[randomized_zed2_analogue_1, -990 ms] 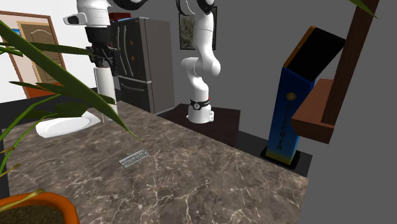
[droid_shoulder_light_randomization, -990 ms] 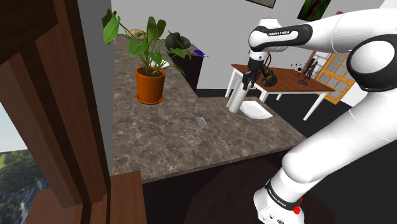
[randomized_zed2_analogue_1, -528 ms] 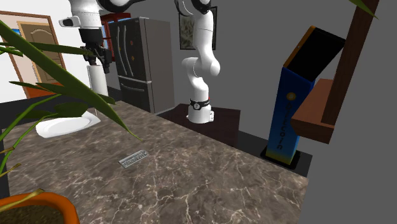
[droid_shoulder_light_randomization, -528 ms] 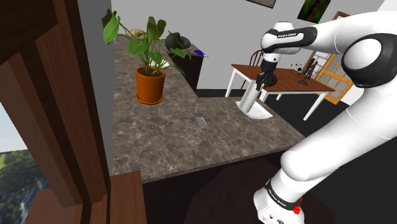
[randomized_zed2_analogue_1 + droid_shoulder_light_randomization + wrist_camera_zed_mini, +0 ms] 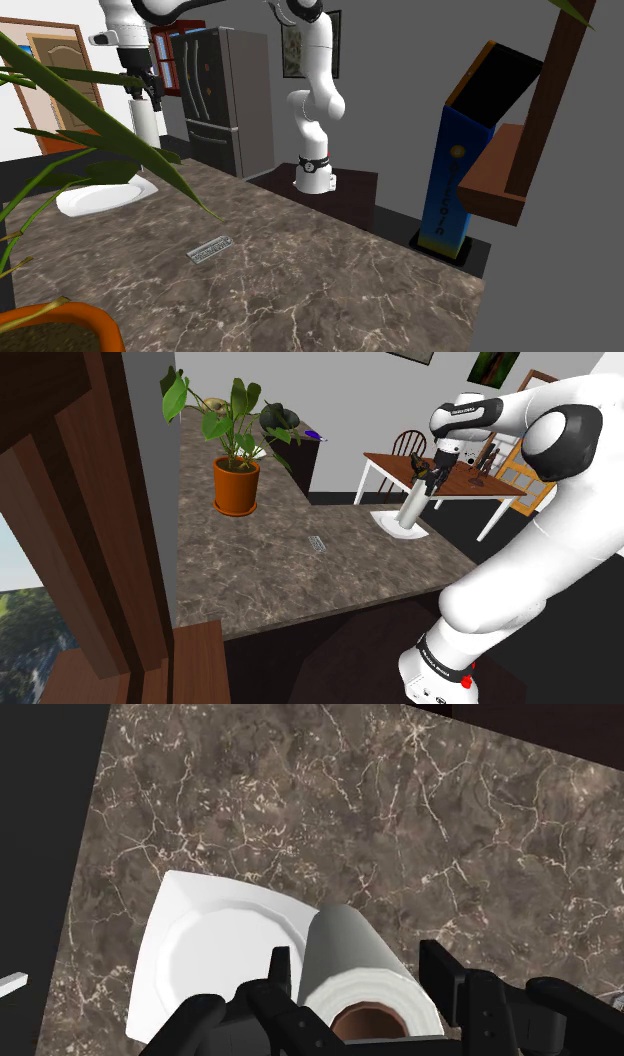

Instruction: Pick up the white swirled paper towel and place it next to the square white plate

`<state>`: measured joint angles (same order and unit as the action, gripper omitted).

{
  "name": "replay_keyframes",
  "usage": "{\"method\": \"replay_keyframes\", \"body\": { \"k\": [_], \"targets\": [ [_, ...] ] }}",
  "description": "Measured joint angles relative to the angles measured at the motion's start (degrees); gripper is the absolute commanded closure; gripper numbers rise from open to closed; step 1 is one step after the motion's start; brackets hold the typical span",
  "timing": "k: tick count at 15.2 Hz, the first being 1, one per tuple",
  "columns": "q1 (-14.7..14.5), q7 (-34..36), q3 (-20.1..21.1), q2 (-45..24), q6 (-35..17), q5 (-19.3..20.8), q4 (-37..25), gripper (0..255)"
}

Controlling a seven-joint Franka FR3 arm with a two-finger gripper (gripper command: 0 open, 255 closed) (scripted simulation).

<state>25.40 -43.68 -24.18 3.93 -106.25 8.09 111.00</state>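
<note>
The white paper towel roll (image 5: pixel 412 510) hangs tilted in my gripper (image 5: pixel 426 472), which is shut on its upper end. In the shoulder view its lower end overlaps the square white plate (image 5: pixel 393 523) near the counter's far right corner. Seen from the wrist, the roll (image 5: pixel 357 966) with its brown core sits between the two black fingers (image 5: pixel 442 972), over the plate's (image 5: pixel 215 952) edge and the marble beside it. The second exterior view shows the roll (image 5: pixel 146 125) held upright-ish under the gripper (image 5: pixel 141 88), above and behind the plate (image 5: pixel 98 196).
The brown marble counter (image 5: pixel 270 567) ends just beyond the plate. A potted plant (image 5: pixel 236 470) stands at the back, and a small grey tag (image 5: pixel 317 543) lies mid-counter. A wooden table (image 5: pixel 455 483) stands past the edge. A blue box (image 5: pixel 462 170) is off the counter's side.
My gripper has carried the roll toward the shoulder view's right, from the plate's left side to over its right part. The roll now tilts more.
</note>
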Motion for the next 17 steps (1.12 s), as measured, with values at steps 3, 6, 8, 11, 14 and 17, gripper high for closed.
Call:
{"method": "replay_keyframes", "body": {
  "k": [3,6,8,11,14,17],
  "targets": [
    [2.05,-4.93,-2.49,-2.89,-0.2,-1.12,-3.03,255],
    [4.15,-9.61,-4.57,-6.23,-0.11,-2.73,-6.54,255],
    [5.87,-13.03,-5.91,-8.88,0.05,-4.17,-9.32,255],
    [8.89,-18.19,-7.64,-13.33,0.59,-6.75,-14.1,255],
    [11.85,-22.26,-8.55,-17.82,1.21,-9.41,-18.83,255],
    [16.45,-27.15,-9.12,-24.26,3.27,-13.11,-26.8,255]
  ]
}}
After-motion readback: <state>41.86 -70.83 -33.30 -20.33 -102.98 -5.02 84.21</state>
